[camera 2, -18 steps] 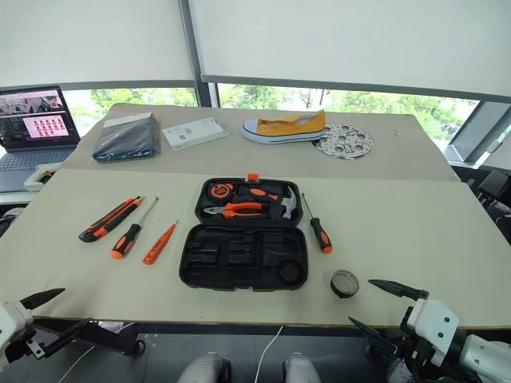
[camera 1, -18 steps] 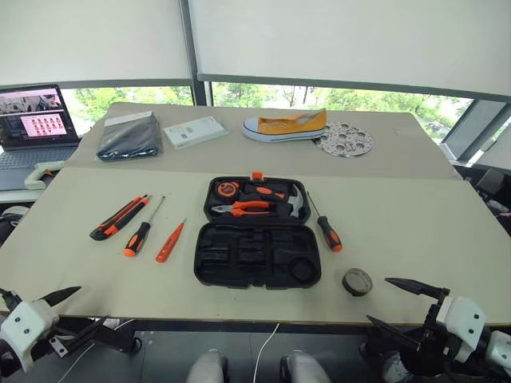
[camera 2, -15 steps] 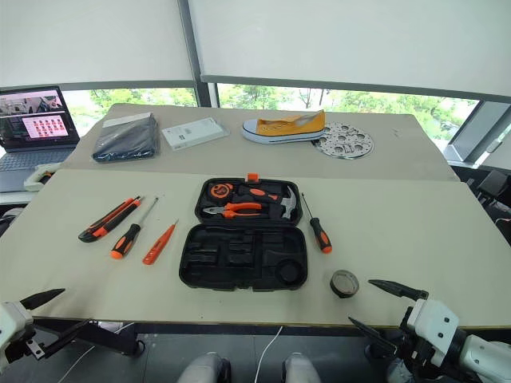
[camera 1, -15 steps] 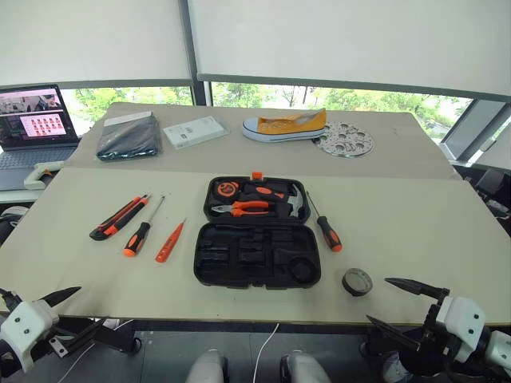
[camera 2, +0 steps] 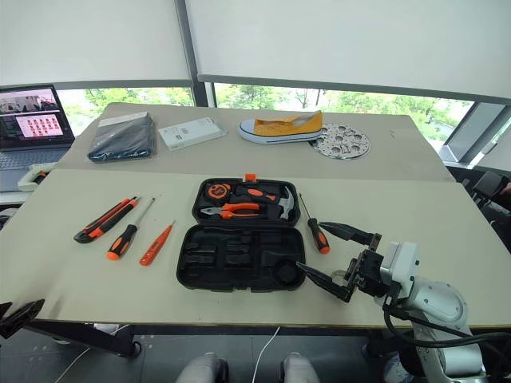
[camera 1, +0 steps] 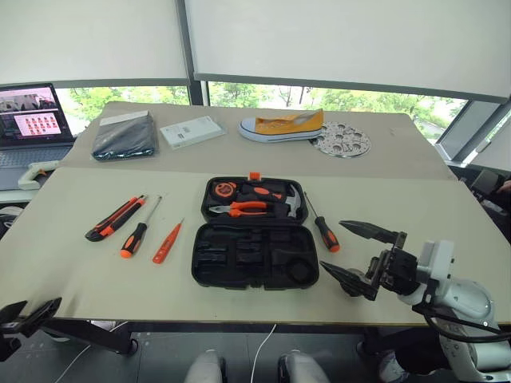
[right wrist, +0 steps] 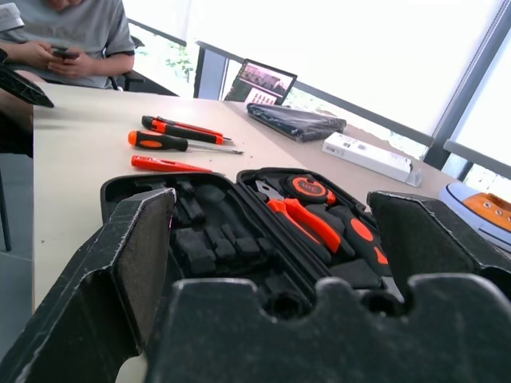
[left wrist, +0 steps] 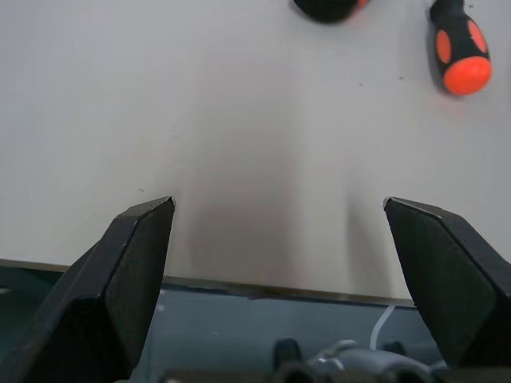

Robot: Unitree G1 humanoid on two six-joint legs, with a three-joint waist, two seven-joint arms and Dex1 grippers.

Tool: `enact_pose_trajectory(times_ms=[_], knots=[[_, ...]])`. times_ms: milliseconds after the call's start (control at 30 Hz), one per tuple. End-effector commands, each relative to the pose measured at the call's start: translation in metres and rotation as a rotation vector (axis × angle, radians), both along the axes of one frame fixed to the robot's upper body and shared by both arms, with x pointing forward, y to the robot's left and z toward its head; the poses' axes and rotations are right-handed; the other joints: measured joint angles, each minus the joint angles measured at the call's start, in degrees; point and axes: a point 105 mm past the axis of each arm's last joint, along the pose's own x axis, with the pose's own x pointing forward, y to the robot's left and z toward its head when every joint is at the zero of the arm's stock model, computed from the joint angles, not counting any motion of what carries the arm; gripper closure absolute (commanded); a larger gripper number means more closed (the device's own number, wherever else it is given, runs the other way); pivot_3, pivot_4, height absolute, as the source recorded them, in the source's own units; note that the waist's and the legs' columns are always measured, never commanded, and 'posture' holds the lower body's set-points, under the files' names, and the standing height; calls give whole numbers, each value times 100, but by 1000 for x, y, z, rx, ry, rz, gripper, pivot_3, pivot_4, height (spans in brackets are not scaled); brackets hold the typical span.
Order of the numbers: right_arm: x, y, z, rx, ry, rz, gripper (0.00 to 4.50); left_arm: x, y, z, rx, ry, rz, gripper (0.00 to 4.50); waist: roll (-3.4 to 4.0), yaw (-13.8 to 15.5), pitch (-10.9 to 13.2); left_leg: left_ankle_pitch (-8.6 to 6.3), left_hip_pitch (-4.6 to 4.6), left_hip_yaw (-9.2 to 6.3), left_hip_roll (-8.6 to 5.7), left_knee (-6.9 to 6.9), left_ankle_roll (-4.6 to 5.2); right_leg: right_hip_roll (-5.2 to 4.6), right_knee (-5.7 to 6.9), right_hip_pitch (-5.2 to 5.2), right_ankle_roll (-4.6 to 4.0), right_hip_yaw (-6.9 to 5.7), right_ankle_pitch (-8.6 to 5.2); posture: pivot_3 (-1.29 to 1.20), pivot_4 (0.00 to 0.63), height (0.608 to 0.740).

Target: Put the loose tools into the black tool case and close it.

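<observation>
Head cam: black tool case point(camera 1: 255, 243) lies open mid-table point(camera 1: 431, 215), pliers/hammer/tape measure in lid half. Utility knife point(camera 1: 116, 217), one screwdriver point(camera 1: 139, 230), orange tester point(camera 1: 168, 242) lie well left of case. 2nd screwdriver point(camera 1: 323, 227) just right of it. My right gripper point(camera 1: 350, 258) hovers by case's right side, jaws wide apart, holding nothing.

L wrist cam: my left gripper point(left wrist: 279, 271) over table's near edge, jaws apart, empty.

R wrist cam: open case straight ahead; person seated beyond table.
</observation>
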Motion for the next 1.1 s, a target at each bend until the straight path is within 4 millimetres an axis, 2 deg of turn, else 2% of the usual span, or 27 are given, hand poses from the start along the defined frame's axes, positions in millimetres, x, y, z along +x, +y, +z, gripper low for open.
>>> enact_pose_trajectory(times_ms=[33, 100, 200, 233, 300, 400, 500, 633, 733, 767, 900, 967, 1033, 1100], knots=[[3, -8, 12, -8, -52, -26, 22, 38, -21, 28, 87, 6, -123, 0, 1, 25, 0, -1, 6, 0, 1, 0, -2, 0, 0, -1, -5, -2, 3, 0, 150, 740], [4, -9, 12, -10, -52, -28, 22, 53, -29, 34, 111, 18, -146, 0, -1, 7, -3, -19, 8, 2, 2, 0, -32, 2, 1, 1, -11, -1, 9, 0, 150, 740], [4, -9, 10, -20, -41, -18, 22, 73, -41, 35, 127, 50, -162, 0, 7, -64, 1, -12, 6, 10, -1, 0, -22, 3, 4, 8, -13, 8, 15, 0, 150, 740], [3, -9, 10, -21, -39, -16, 22, 78, -45, 35, 126, 56, -168, 0, 8, -88, 1, 6, 6, 15, -1, -1, 9, 8, 4, 5, -14, 15, 15, 0, 150, 740], [3, -9, 6, -30, -33, -12, 22, 92, -53, 26, 142, 101, -165, 0, 7, -112, 1, 2, 4, 16, 2, -2, 3, 19, 6, 1, 10, 14, 34, 0, 150, 740], [2, -8, 4, -33, -28, -13, 22, 105, -60, 15, 166, 125, -159, 0, 7, -135, 1, 0, 2, 16, 1, -5, 1, 25, 9, -1, -24, 15, 50, 0, 150, 740], [1, -7, 3, -32, -25, -17, 0, 115, -63, 5, 159, 120, -154, 770, 7, -161, 1, -1, 0, 16, -1, -6, -1, 25, 7, -1, -25, 17, 50, 0, 150, 740], [-1, -6, 1, -36, -14, -14, 0, 120, -71, -2, 120, 112, -166, 2287, 7, -146, 1, 0, 3, 17, -4, -4, 0, 22, 9, 3, -23, 17, 51, 0, 150, 740], [-3, -6, 3, -37, -13, -11, 0, 118, -68, -4, 127, 98, -164, 3374, 7, -139, 1, 0, 6, 17, -4, -1, -1, 20, 9, 6, -19, 17, 53, 0, 150, 740], [-3, -7, 4, -33, -13, -17, 0, 120, -68, 6, 118, 18, -168, 3639, 7, -138, 1, 0, 7, 17, -5, -1, 0, 19, 10, 6, -19, 18, 54, 0, 150, 740], [0, -13, 16, 27, -33, -68, 0, 122, -81, 55, 117, -299, -292, 3628, -6, -129, 2, 0, 0, 17, -2, -1, -1, 17, 9, 0, -22, 16, 55, 0, 150, 740], [3, -17, 23, 56, -41, -95, 0, 120, -94, 65, 168, -354, -402, 3628, -11, -123, 2, 0, -7, 17, -1, 0, -1, 18, 7, -4, -24, 15, 56, 0, 150, 740], [7, -22, 27, 72, -15, -101, 0, 121, -119, 67, 262, -351, -575, 3628, -10, -114, 3, 0, -6, 18, -5, 0, -1, 13, 4, -2, -24, 17, 56, 0, 150, 740], [10, -25, 29, 54, 2, -87, 0, 121, -160, 77, 327, -417, -809, 3628, -6, -65, 5, 0, -5, 19, -9, 0, -1, 11, 0, 1, -24, 18, 56, 0, 150, 740]])
